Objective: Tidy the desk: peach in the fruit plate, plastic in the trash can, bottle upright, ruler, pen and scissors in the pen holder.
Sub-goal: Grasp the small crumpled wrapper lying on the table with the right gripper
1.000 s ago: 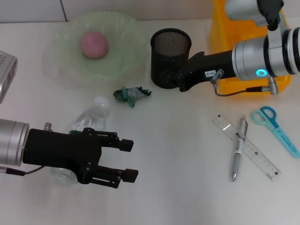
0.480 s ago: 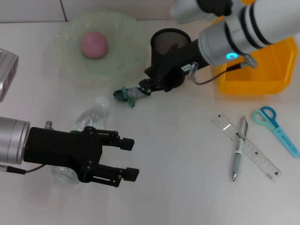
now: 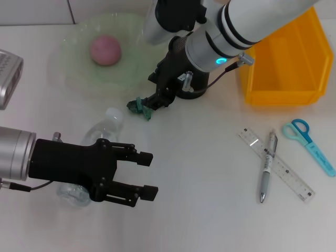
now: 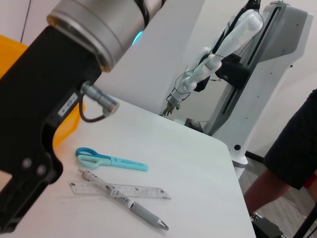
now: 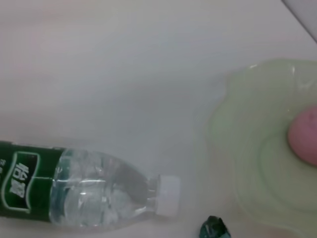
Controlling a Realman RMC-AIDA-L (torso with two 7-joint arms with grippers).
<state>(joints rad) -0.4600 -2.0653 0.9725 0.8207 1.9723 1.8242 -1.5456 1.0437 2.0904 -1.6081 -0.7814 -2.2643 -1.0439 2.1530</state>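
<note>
A pink peach [image 3: 105, 50] lies in the pale green fruit plate [image 3: 73, 71]. A clear bottle [image 3: 105, 131] lies on its side, partly under my left arm. My left gripper [image 3: 147, 175] is open and empty, just right of the bottle. My right gripper [image 3: 156, 100] hangs over the crumpled green plastic [image 3: 139, 107], still a little way above it. The right arm hides most of the black mesh pen holder [image 3: 193, 93]. The ruler [image 3: 283, 173], pen [image 3: 266, 176] and scissors [image 3: 310, 145] lie at the right. In the right wrist view the bottle [image 5: 84, 193], plastic [image 5: 214, 229] and peach [image 5: 304, 136] show.
A yellow bin [image 3: 283, 58] stands at the back right. A grey device [image 3: 8, 76] sits at the left edge. The left wrist view shows the scissors [image 4: 111, 159], ruler [image 4: 124, 190] and pen [image 4: 138, 212] beyond the right arm [image 4: 34, 124].
My right arm has swung left from beside the yellow bin, across the pen holder, down towards the green plastic. My left arm has barely moved.
</note>
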